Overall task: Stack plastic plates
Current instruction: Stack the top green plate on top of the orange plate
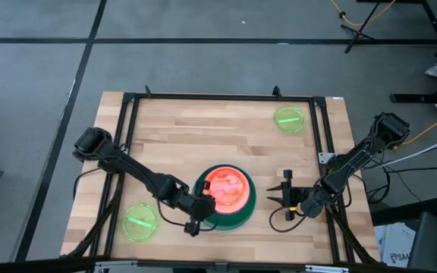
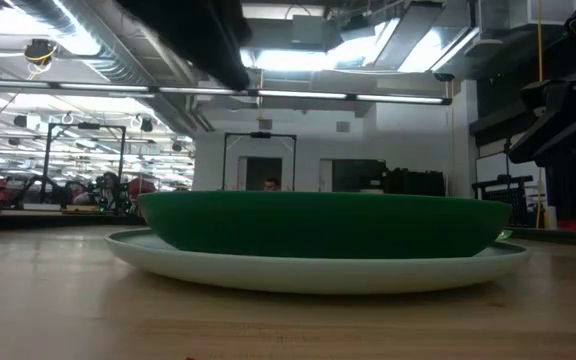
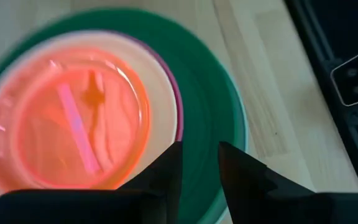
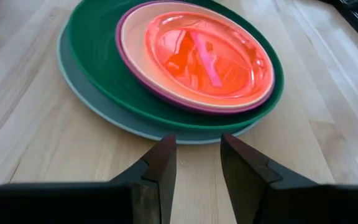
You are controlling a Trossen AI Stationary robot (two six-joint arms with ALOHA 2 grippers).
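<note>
the stack of plates is sitting near the lower middle of the high view, on the wooden table (image 1: pixel 203 129). the light blue plate (image 4: pixel 98 102) is lying at the bottom, the dark green plate (image 4: pixel 98 43) is resting on it, then the magenta plate (image 4: pixel 124 37) showing as a thin rim, the peach plate (image 4: pixel 135 43) inside that, and the translucent orange plate (image 4: pixel 207 53) is lying on top. whether a pink-red plate is sitting under the orange one cannot be told.

the left gripper (image 1: pixel 197 216) is hovering at the lower left edge of the stack, its fingers (image 3: pixel 166 174) standing slightly apart with a narrow gap and pinching nothing. the right gripper (image 1: pixel 287 196) is sitting just right of the stack in the high view, apart from it, its fingers (image 4: pixel 160 165) likewise parted and empty, pointing at the light blue rim.

one lime green plate (image 1: pixel 139 222) is lying alone at the lower left of the table, and another lime green plate (image 1: pixel 289 120) is lying at the upper right, both well apart from the stack.
</note>
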